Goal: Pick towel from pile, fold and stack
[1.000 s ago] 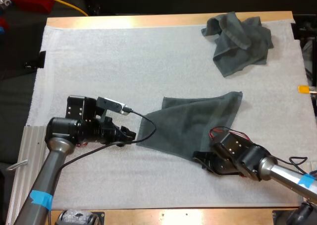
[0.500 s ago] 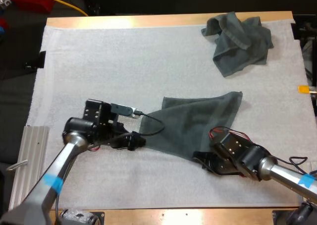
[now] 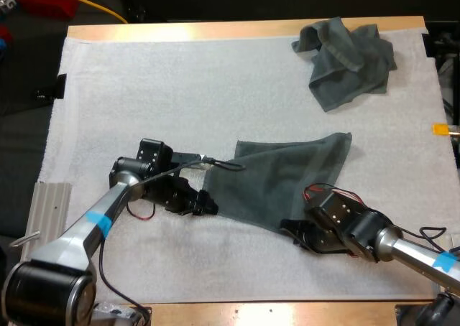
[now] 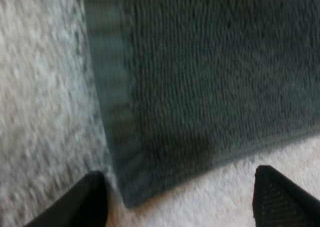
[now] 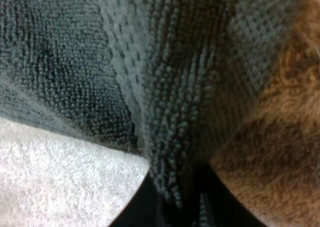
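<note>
The high camera looks forward and down over the white mat [image 3: 180, 82]. Both wrist cameras face, very near, the flat dark grey-green towel [image 3: 287, 179] all three views share.

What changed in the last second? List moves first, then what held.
The left hand came down and a little right to the spread towel, reaching its near-left corner; its fingers stand open either side of it, gripping nothing. The right hand stayed shut on that towel's near edge. The crumpled towel lay unmoved.
</note>
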